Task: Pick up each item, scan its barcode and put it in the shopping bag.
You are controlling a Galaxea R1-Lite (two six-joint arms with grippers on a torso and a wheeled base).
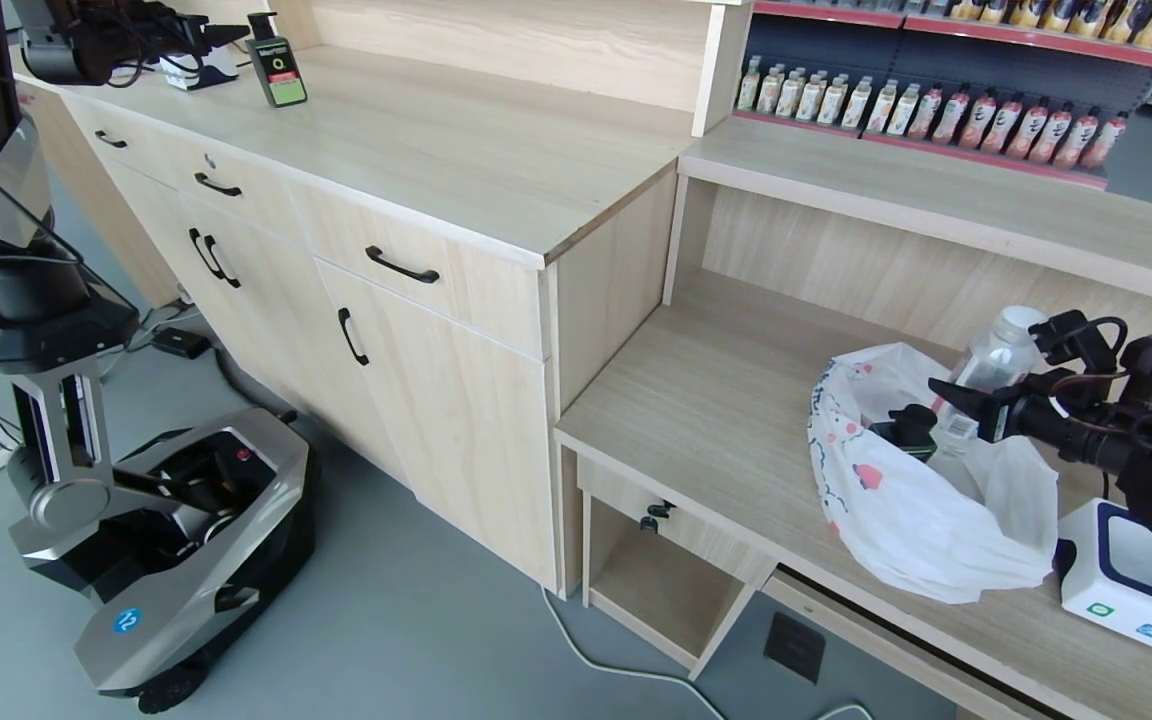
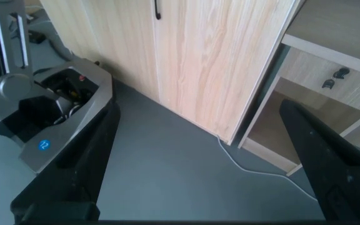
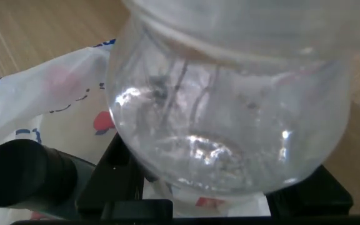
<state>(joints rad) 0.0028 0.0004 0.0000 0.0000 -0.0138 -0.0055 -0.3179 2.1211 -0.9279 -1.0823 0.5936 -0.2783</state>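
Observation:
My right gripper (image 1: 936, 410) is shut on a clear plastic bottle (image 1: 986, 365) and holds it, tilted, just above the open mouth of the white patterned shopping bag (image 1: 916, 510) on the low wooden counter. In the right wrist view the bottle (image 3: 230, 106) sits between the black fingers (image 3: 30, 181), with the bag (image 3: 42, 87) beneath. A white scanner box with a blue face (image 1: 1126, 570) stands right beside the bag. My left gripper (image 2: 199, 162) hangs open over the grey floor, away from the counter, with nothing between its fingers.
A tall cabinet counter (image 1: 456, 150) with a black pump bottle (image 1: 276, 70) rises to the left of the low counter (image 1: 716, 400). Another wheeled robot (image 1: 166, 520) stands on the floor at far left. A shelf of drink bottles (image 1: 926, 105) runs behind. A white cable (image 2: 255, 169) lies on the floor.

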